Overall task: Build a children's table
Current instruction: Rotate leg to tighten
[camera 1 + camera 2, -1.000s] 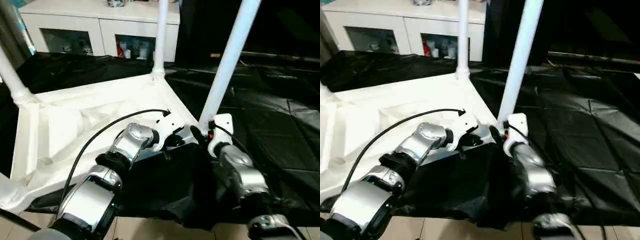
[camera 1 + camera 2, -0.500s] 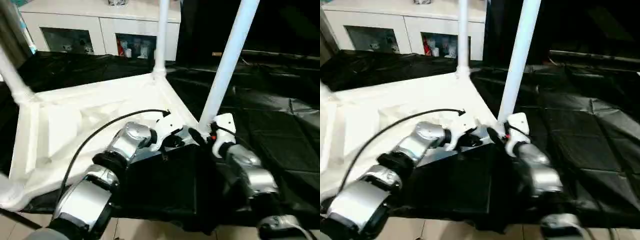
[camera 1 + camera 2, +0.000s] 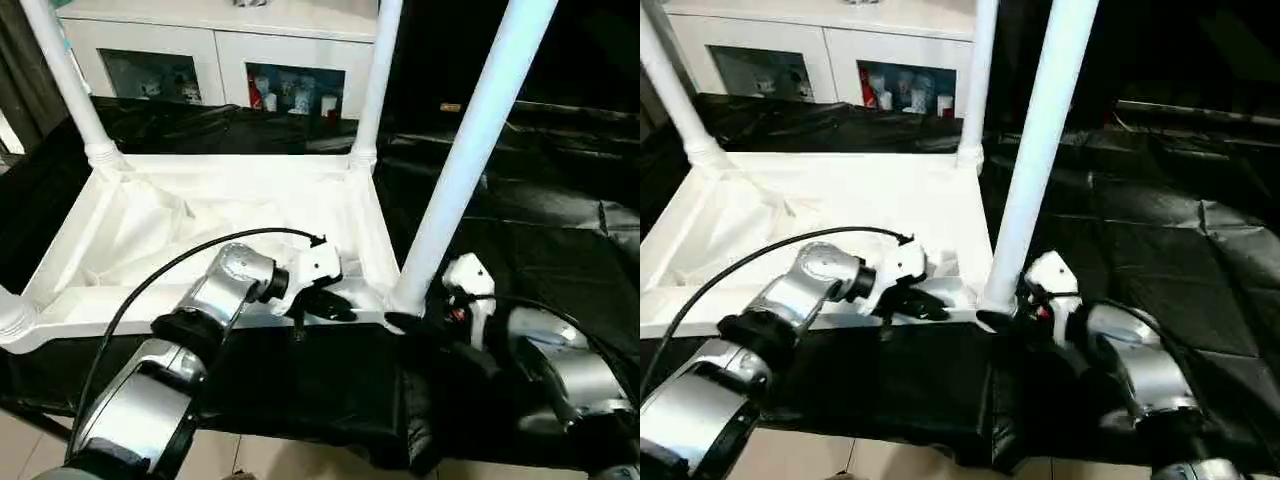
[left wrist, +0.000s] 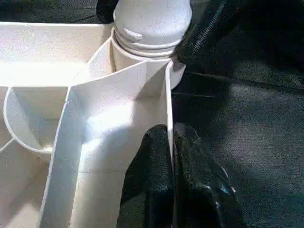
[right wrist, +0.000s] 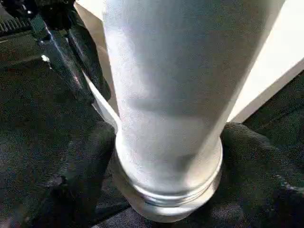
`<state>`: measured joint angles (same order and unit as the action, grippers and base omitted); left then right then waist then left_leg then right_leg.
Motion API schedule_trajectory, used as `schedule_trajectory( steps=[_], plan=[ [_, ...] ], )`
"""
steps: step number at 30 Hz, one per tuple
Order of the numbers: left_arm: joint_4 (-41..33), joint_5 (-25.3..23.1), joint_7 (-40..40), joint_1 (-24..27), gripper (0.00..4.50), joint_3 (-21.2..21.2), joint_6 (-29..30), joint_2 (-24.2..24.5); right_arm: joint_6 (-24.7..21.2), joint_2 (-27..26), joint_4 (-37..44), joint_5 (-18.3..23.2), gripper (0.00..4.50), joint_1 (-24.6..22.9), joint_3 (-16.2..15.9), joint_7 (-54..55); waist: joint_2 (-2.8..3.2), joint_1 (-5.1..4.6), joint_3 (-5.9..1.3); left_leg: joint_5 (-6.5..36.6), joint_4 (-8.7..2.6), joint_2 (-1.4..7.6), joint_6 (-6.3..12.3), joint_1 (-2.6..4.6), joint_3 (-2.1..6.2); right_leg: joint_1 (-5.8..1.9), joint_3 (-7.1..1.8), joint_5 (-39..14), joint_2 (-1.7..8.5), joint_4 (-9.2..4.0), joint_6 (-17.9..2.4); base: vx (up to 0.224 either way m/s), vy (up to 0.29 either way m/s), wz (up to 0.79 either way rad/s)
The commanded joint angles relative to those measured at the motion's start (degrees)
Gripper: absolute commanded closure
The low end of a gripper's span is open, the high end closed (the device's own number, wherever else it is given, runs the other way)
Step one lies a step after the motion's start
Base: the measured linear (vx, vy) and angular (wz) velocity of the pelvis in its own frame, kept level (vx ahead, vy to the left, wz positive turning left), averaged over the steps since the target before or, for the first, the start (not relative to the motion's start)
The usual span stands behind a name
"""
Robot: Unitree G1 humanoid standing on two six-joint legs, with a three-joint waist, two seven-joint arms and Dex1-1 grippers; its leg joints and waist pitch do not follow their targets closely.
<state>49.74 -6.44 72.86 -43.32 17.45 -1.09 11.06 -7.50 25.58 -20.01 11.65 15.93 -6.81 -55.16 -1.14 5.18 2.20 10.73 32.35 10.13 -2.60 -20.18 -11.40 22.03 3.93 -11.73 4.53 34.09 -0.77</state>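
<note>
The right gripper (image 3: 1002, 318) has spread its fingers around the near leg (image 3: 470, 160); left gripper (image 4: 172, 175) clamps the tabletop (image 3: 150, 215) rim beside it. Legs stand socketed; flipping upright likely remains.

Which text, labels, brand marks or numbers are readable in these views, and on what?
No readable text in these views.
Tabletop and legs: plain white, no marks.
Items behind the cabinet's glass doors: too small and blurred to read.
Orange spot on the dark background: too small to read.
Red detail on the right gripper: no legible characters.
</note>
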Motion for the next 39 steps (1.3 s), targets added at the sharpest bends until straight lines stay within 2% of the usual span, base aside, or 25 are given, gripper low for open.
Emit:
schedule_trajectory(
  steps=[1,4,9,15,18,20,22,23,24,25,26,27,28,29,31,36,37,39],
  plan=[
    [-0.12,2.14,2.69,1.41,4.5,0.33,-0.1,-0.9,-1.06,0.04,1.64,0.77,1.17,-0.07,-0.34,-1.38,-1.12,0.02,-2.62,8.82,-3.07,3.63,5.61,0.06,1.45,-2.52,-2.94,-9.85,4.79,-4.17,-12.58,0.0,0.0,0.0],
    [-0.14,2.04,2.76,1.46,4.5,0.32,0.04,-0.94,-1.13,-0.15,1.74,0.55,1.27,-0.24,-0.59,-1.58,-1.09,0.05,-2.66,8.17,-3.03,3.63,5.86,0.05,1.44,-2.55,-2.93,-8.44,4.77,-4.01,-12.9,0.0,0.0,0.0],
    [-1.03,2.13,2.9,1.91,4.5,0.41,0.55,-0.83,-1.36,-0.3,2.12,1.05,1.64,-0.47,-0.58,-1.71,-1.03,0.03,-2.6,9.19,-3.06,3.6,5.39,0.12,1.43,-2.5,-2.91,-10.48,4.81,-4.28,-12.66,0.0,0.0,0.0],
    [-1.3,2.03,3.1,2.13,4.5,0.5,0.82,-0.82,-1.78,-0.98,2.15,1.23,1.75,-0.74,-0.42,-1.66,-1.01,0.04,-2.7,8.42,-3.0,3.59,5.6,0.08,1.44,-2.61,-2.9,-8.51,4.79,-4.03,-13.03,0.0,0.0,0.0],
    [-0.1,1.44,-0.63,1.66,4.5,-0.19,2.84,-1.77,-2.61,-3.56,0.08,0.13,1.77,-0.3,1.08,4.8,-1.03,-0.12,-2.62,8.61,-3.08,3.6,5.35,0.11,1.44,-2.4,-2.9,-9.16,4.75,-4.04,-13.05,0.0,0.0,0.0],
    [1.66,0.71,-6.65,0.66,4.5,-1.25,3.87,-3.43,-3.25,-6.83,-3.58,-1.51,1.78,1.18,3.19,14.11,-1.0,-0.42,-2.45,10.14,-3.27,3.48,4.22,0.16,1.56,-2.27,-2.87,-12.77,4.87,-4.43,-12.37,0.0,0.0,0.0],
    [3.33,0.05,-11.44,-0.32,4.5,-1.87,4.2,-4.87,-3.63,-9.34,-5.89,-1.82,1.78,2.03,4.86,20.14,-0.92,-0.95,-2.35,12.36,-3.52,3.45,2.31,0.34,1.79,-2.1,-2.81,-19.01,4.91,-5.08,-10.61,0.0,0.0,0.0],
    [4.35,-0.3,-14.4,-0.91,4.5,-2.25,4.44,-5.81,-3.39,-10.73,-6.97,-2.39,1.78,2.4,5.56,23.84,-0.93,-1.1,-2.34,12.86,-3.58,3.52,1.98,0.42,1.83,-1.99,-2.87,-19.67,4.92,-5.17,-10.41,0.0,0.0,0.0],
    [5.46,-0.67,-17.79,-1.6,4.5,-2.64,5.11,-6.87,-4.03,-12.41,-7.95,-2.63,1.78,2.81,6.6,28.14,-0.62,-1.22,-2.36,13.03,-3.59,3.54,1.55,0.53,1.89,-1.86,-2.91,-19.61,4.9,-5.17,-10.43,0.0,0.0,0.0],
    [7.15,-1.13,-22.81,-2.68,4.5,-3.2,6.07,-8.7,-5.54,-15.45,-9.33,-2.29,1.78,3.53,8.6,34.67,-0.78,-1.74,-2.3,14.11,-3.7,3.46,1.04,0.47,1.86,-1.69,-3.03,-19.14,4.71,-5.19,-10.49,0.0,0.0,0.0],
    [7.52,-1.2,-23.84,-2.91,4.5,-3.31,6.27,-9.13,-5.89,-16.14,-9.58,-2.13,1.78,3.69,9.01,35.9,-0.9,-1.7,-2.34,14.29,-3.71,3.44,0.85,0.64,1.93,-1.76,-3.0,-19.44,4.76,-5.28,-10.29,0.0,0.0,0.0],
    [8.1,-1.36,-25.61,-3.33,4.5,-3.45,6.56,-10.02,-5.91,-17.66,-9.95,-2.21,1.78,3.99,9.48,38.26,-0.55,-1.73,-2.39,13.89,-3.68,3.32,1.21,0.5,1.94,-1.91,-3.06,-18.89,4.84,-5.26,-10.29,0.0,0.0,0.0],
    [8.4,-1.46,-26.59,-3.56,4.5,-3.52,6.73,-10.54,-5.8,-18.55,-10.14,-2.36,1.78,4.17,9.68,39.6,-0.65,-1.74,-2.42,13.86,-3.58,3.36,1.5,0.55,1.81,-1.73,-3.2,-17.93,4.85,-5.36,-10.24,0.0,0.0,0.0],
    [8.64,-1.54,-27.6,-3.79,4.5,-3.56,7.06,-11.2,-5.74,-19.63,-10.43,-3.02,1.78,4.41,9.68,41.34,-0.75,-1.74,-2.41,13.6,-3.6,3.29,1.66,0.42,1.85,-1.87,-3.16,-17.55,4.82,-5.31,-10.17,0.0,0.0,0.0],
    [8.89,-1.63,-28.81,-4.02,4.5,-3.45,7.01,-12.73,-4.91,-21.84,-10.94,-5.76,1.78,4.85,7.67,44.1,-0.57,-1.81,-2.43,13.15,-3.64,3.2,1.73,0.33,1.81,-1.91,-3.13,-16.54,4.74,-5.28,-10.16,0.0,0.0,0.0],
    [9.44,-2.29,-27.63,-3.89,4.5,-2.44,5.32,-12.88,-1.53,-22.45,-9.22,-6.48,1.78,4.47,5.48,41.23,-0.56,-1.74,-2.43,13.59,-3.66,3.23,2.45,0.3,1.82,-1.98,-3.15,-17.13,4.78,-5.41,-9.4,0.0,0.0,0.0],
    [9.51,-2.23,-27.48,-3.88,4.5,-2.4,5.31,-12.79,-1.47,-22.38,-8.97,-6.24,1.22,4.43,5.56,40.9,-0.54,-1.73,-2.42,13.51,-3.7,3.25,2.57,0.28,1.84,-1.99,-3.14,-17.03,4.75,-5.37,-9.42,0.0,0.0,0.0],
    [8.85,-1.61,-24.89,-3.26,4.5,-2.16,4.13,-11.78,-1.63,-20.42,-8.39,-5.15,1.08,4.7,5.93,37.68,-0.74,-1.7,-2.45,13.38,-3.64,3.22,2.96,0.22,1.81,-2.09,-3.14,-16.89,4.78,-5.37,-9.5,0.0,0.0,0.0]
  ],
)
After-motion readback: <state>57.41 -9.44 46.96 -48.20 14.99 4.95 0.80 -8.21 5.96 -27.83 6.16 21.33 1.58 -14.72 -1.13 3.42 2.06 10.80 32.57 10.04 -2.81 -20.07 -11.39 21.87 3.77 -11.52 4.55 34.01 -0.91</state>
